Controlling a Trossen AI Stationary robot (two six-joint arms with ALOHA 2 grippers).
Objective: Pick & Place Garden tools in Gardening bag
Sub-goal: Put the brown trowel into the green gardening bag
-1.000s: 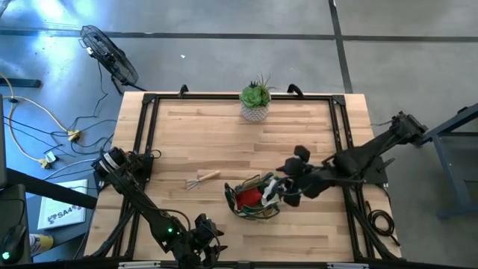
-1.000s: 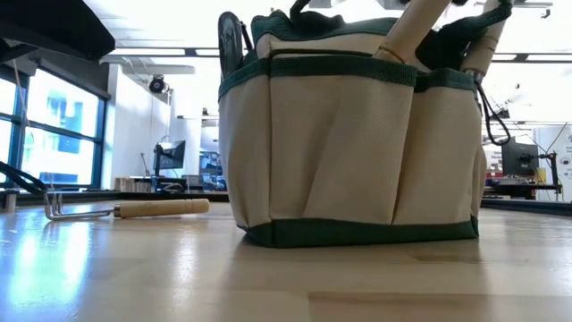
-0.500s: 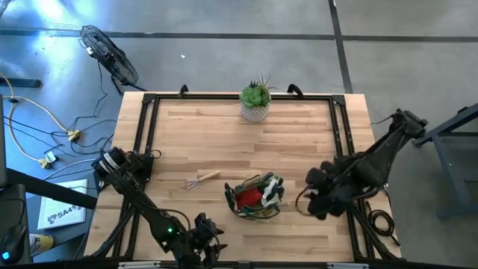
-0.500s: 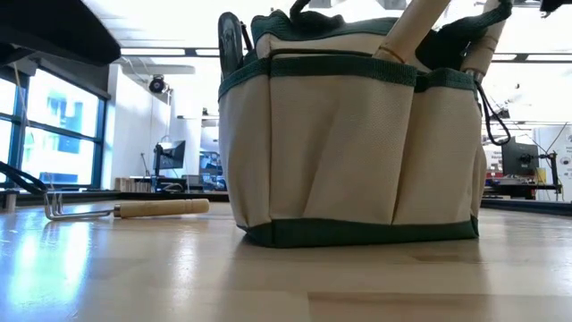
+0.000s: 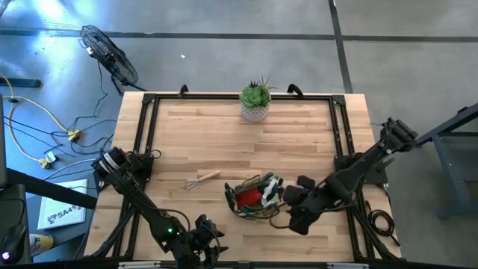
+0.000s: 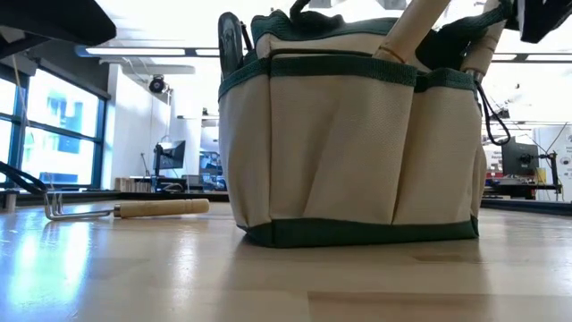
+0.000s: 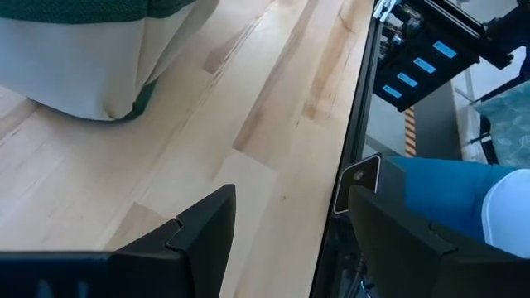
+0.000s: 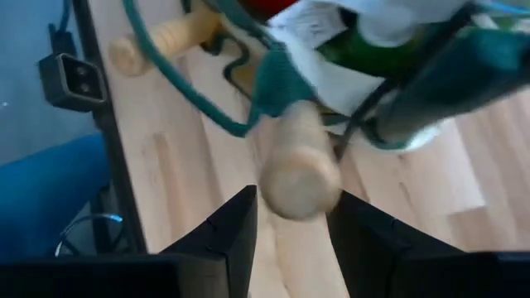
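The olive-and-tan gardening bag (image 5: 254,199) stands on its base near the table's middle front, also in the low view (image 6: 349,134). The red cone (image 5: 246,196), a green-and-white piece (image 5: 270,187) and wooden tool handles (image 6: 416,27) stick out of its top. A wooden-handled rake (image 5: 203,179) lies flat on the table left of the bag, also in the low view (image 6: 125,208). My right gripper (image 5: 284,203) is open just right of the bag. In its wrist view (image 8: 294,215) a handle's round end (image 8: 300,178) shows ahead of the gap between its fingers. My left gripper (image 7: 290,207) waits open at the near edge.
A green spiky plant in a white pot (image 5: 256,102) stands at the far edge. A black frame (image 5: 149,119) runs round the table. Something blue (image 7: 439,190) shows beyond the table's near edge. Bare wood lies between the bag and the plant.
My right gripper has drawn back from the bag's top toward the table's right and near edge. It has then come back toward the bag's right side, lower and nearer the front. The bag, the tools in it and the rake have stayed put.
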